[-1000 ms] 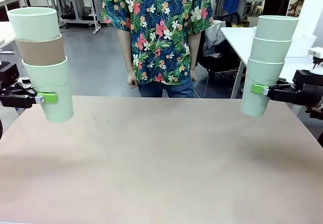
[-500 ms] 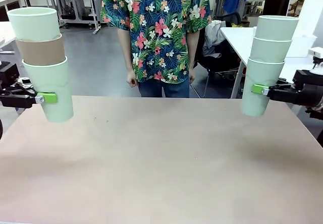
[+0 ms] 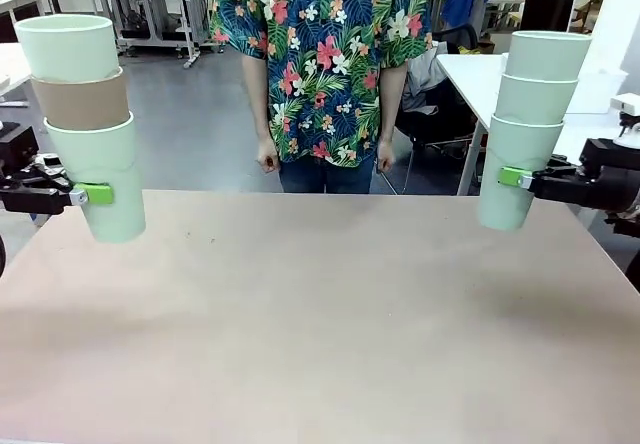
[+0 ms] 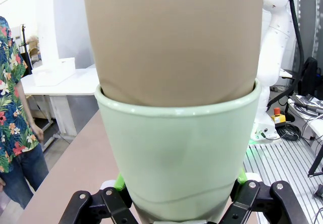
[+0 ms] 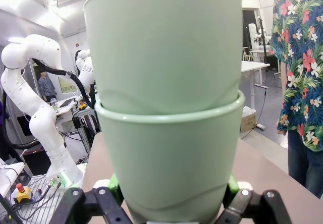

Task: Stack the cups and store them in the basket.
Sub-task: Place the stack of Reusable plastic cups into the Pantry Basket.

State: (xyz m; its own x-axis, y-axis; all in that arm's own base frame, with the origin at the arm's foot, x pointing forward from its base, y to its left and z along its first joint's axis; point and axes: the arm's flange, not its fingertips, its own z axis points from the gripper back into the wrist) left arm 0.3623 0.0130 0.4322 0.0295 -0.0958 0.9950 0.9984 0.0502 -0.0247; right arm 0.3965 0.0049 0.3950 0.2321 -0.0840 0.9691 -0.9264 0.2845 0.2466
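Nine o'clock: left fingers (image 3: pixel 97 194) grip tight the mint-tan-mint cup stack (image 3: pixel 85 104) above the desk (image 3: pixel 320 314). Three o'clock: right fingers (image 3: pixel 512 176) grip tight the all-mint cup stack (image 3: pixel 535 104), likewise aloft.

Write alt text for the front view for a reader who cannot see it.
The left pincer grips a mint-brown-mint stack of three cups and the right pincer an all-mint stack of three, both upright over the table. A person in a floral shirt stands at the far edge.

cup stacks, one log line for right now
left hand: shut on mint-tan-mint matte tumbler stack | right hand: shut on three-mint matte tumbler stack | both upright over beige table
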